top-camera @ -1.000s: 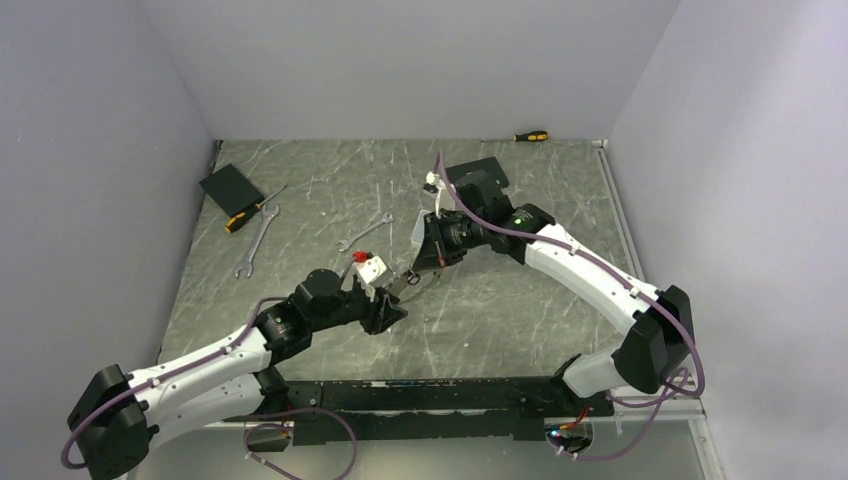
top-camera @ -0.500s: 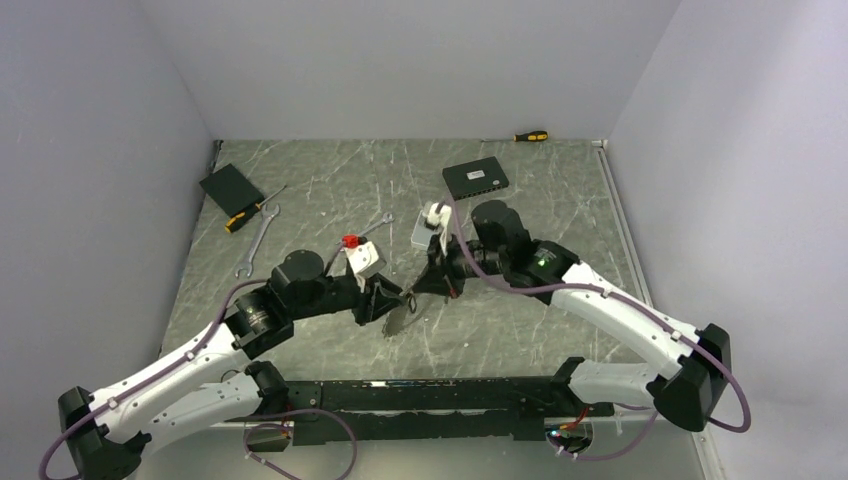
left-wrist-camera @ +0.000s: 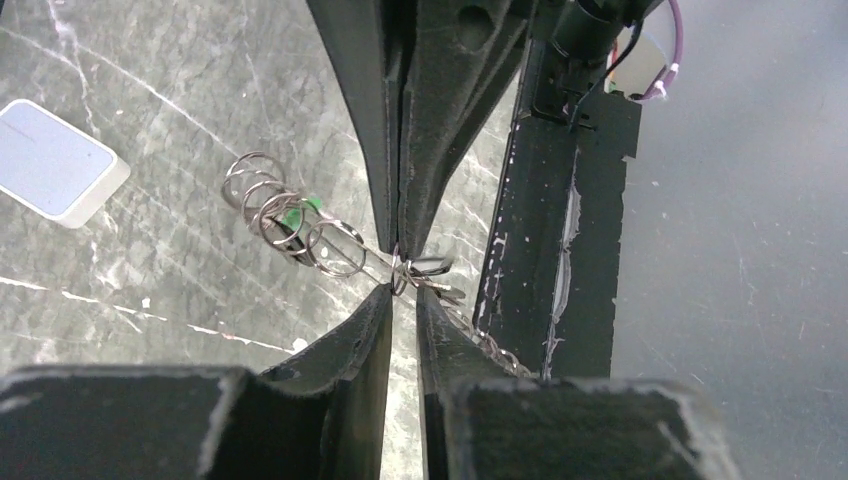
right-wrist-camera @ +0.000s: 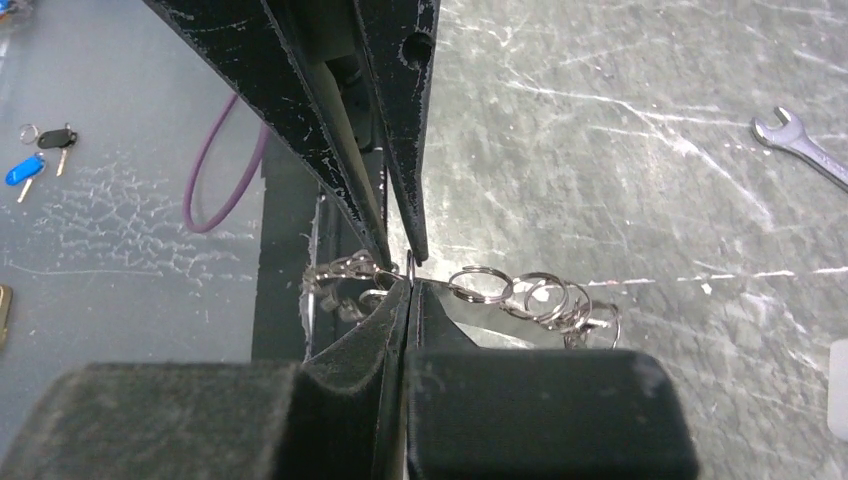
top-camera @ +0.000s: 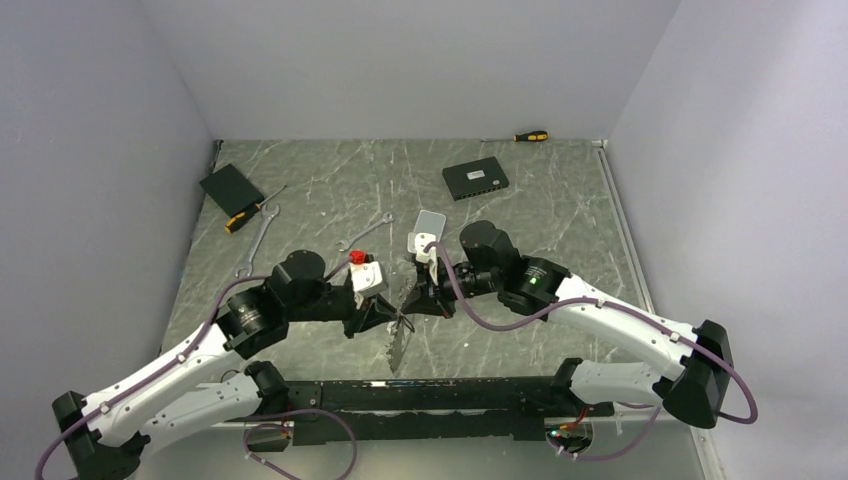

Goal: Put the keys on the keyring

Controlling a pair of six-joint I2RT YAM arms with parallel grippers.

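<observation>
Left gripper and right gripper meet nose to nose above the near middle of the grey marbled tabletop, close to the black rail at its front edge. Each has its two black fingers pressed almost together, and the right one nips a thin silvery wire keyring, with the left one's fingers slightly open around it at nearly the same spot.

In the left wrist view the left gripper's tips stand around the wire from below, with a small gap between them. The right gripper's fingers come down from above to the same point. To the left of the pinch the keyring carries a row of small silver split rings with a little green tag among them. To the right, a small silver chain trails down toward the rail.

In the right wrist view the right gripper is clamped flat on the wire. The split rings fan out to its right and the chain bunches to its left. From above, the rings and chain hang below the two grippers.

Elsewhere on the table lie a small pale grey flat box, a black flat box, a black square pad, two silver wrenches, and two yellow-and-black screwdrivers.
</observation>
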